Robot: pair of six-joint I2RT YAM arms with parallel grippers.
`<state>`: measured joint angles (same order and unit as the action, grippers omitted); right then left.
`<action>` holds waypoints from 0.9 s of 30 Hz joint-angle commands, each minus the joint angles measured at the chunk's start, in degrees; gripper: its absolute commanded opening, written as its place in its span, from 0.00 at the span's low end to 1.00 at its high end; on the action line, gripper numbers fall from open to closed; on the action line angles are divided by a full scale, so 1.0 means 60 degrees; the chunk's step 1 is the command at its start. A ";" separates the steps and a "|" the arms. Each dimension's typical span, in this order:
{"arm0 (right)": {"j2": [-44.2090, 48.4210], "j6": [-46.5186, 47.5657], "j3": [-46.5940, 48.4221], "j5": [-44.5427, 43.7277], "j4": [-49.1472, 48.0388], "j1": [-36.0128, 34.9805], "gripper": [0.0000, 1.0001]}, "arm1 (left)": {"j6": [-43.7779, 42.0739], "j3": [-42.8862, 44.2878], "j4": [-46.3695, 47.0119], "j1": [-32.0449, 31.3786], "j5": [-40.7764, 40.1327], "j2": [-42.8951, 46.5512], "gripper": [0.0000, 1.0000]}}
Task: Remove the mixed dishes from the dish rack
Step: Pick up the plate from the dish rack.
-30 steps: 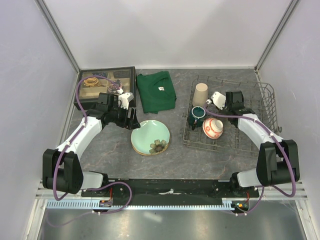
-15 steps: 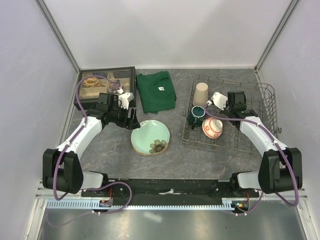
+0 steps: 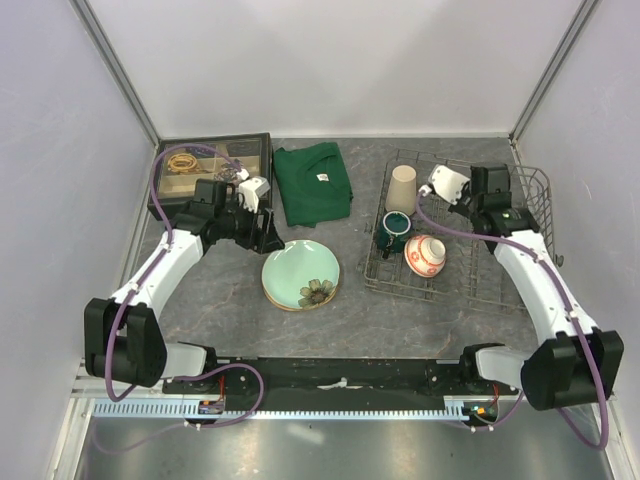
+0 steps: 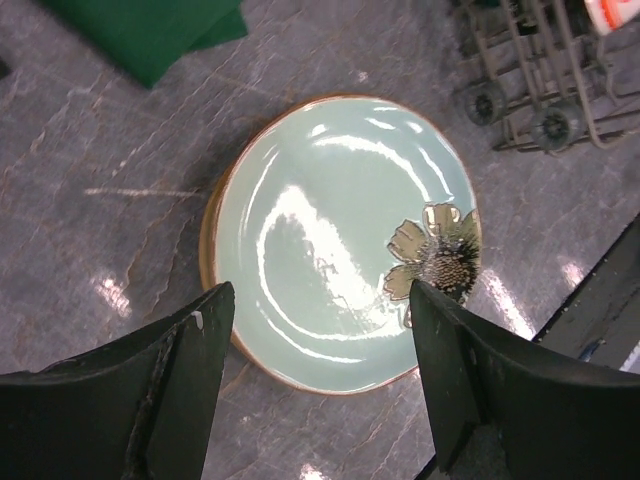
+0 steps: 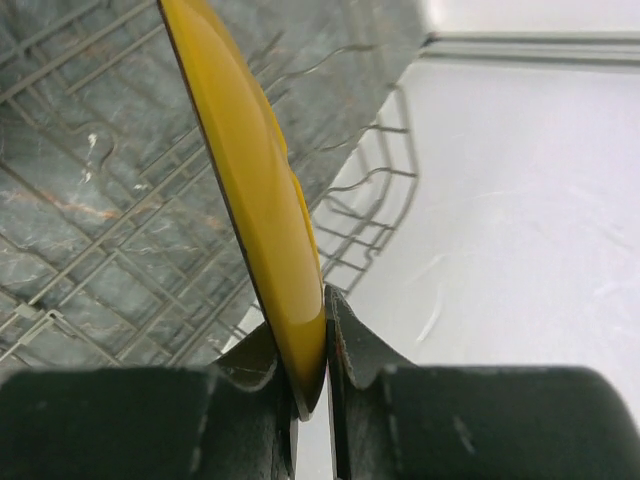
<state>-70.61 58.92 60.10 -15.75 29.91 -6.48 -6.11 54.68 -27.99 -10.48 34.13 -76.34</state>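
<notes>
While right hand (image 5: 310, 345) pinches yellow plate (image 5: 245, 170) rim, left hand (image 4: 320, 310) spread wide.

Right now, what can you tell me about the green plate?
The green plate is round, glossy and pale green, like glazed ceramic, with a brown rim and a dark flower painted near one edge. It lies flat on the grey table, outside the rack. The left gripper is open above it, not touching.
</notes>
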 commanded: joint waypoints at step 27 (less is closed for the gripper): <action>0.0050 -0.3622 0.3564 0.9465 0.3731 -0.1277 0.01 | -0.0740 0.2284 0.2687 -0.3658 0.0626 0.0829 0.76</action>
<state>-69.97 39.97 80.71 33.89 53.95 -12.27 -11.73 65.28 -16.25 -30.41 42.41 -70.37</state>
